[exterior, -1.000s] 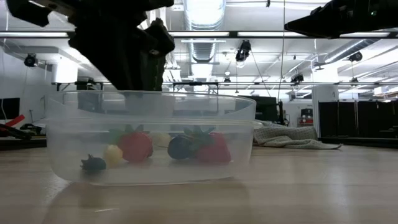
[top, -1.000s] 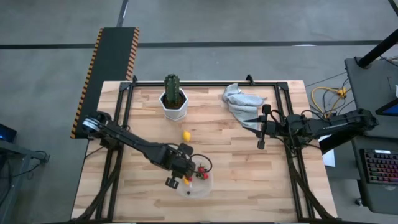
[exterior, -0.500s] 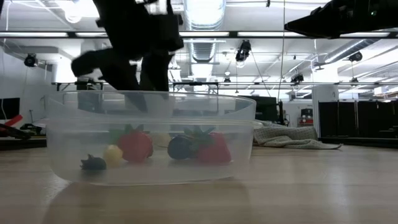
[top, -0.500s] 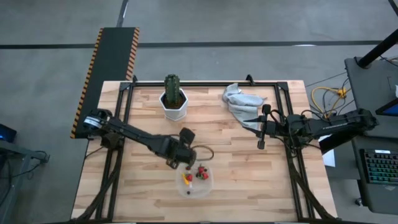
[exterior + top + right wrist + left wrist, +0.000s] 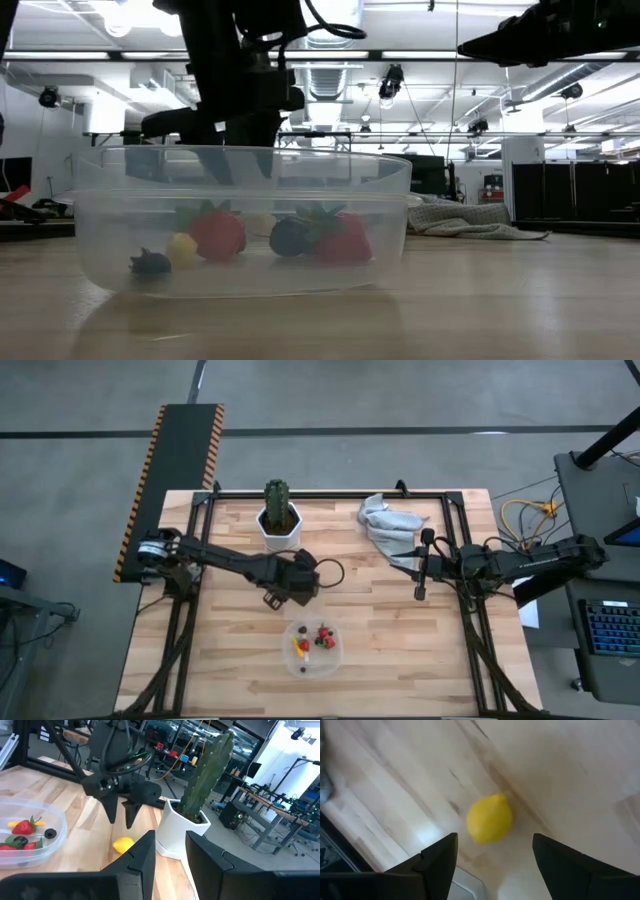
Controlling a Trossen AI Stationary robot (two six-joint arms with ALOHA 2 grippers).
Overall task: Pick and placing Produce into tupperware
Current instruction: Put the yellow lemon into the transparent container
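Left end effector poised over the last lemon

The left end effector (image 5: 490, 857) hangs with its fingers spread above the lemon (image 5: 490, 818), which lies on the wooden surface (image 5: 380, 610) between the cactus pot (image 5: 280, 530) and the tupperware (image 5: 314, 648). The lemon looks small, light, smooth and rounded, so it may roll; pinching across its middle seems safest. The right end effector (image 5: 169, 851) waits at the right side, fingers slightly parted, holding nothing.

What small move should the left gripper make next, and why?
Probably lower straight down around the lemon. The left gripper hangs open above it, the lemon shows between its fingers, and it lies on the table, outside the tupperware.
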